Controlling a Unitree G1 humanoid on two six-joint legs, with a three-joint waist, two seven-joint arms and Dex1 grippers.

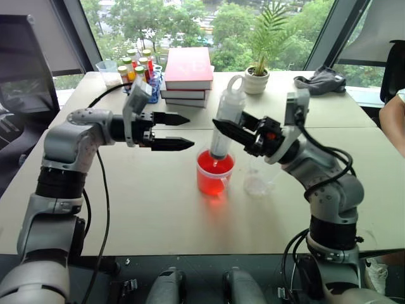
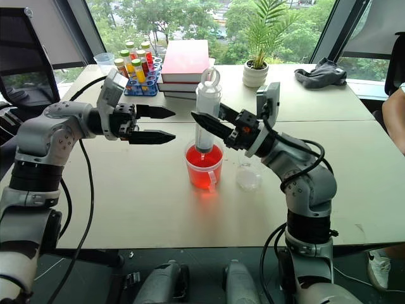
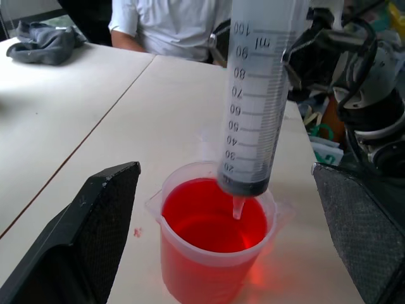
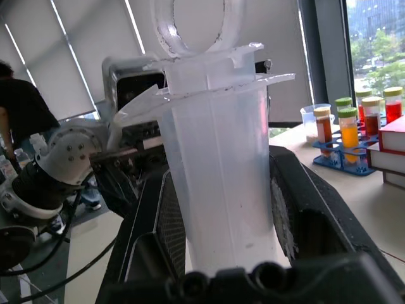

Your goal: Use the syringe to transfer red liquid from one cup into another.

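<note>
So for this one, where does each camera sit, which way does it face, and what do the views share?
Left eye view: on the head, looking forward and down at the table; both arms show.
Right eye view: beside it, same scene.
Left wrist view: looks along the open left hand at the syringe tip over the red cup.
Right wrist view: looks along the right hand, shut on the syringe, towards the left hand.
Shared: syringe in all four; red cup in three.

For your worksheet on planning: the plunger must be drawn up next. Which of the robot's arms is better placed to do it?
Probably the left. The right tool is shut on the syringe, holding it upright with its tip in the red cup. The left tool is open and free beside the syringe, near its ring.
</note>
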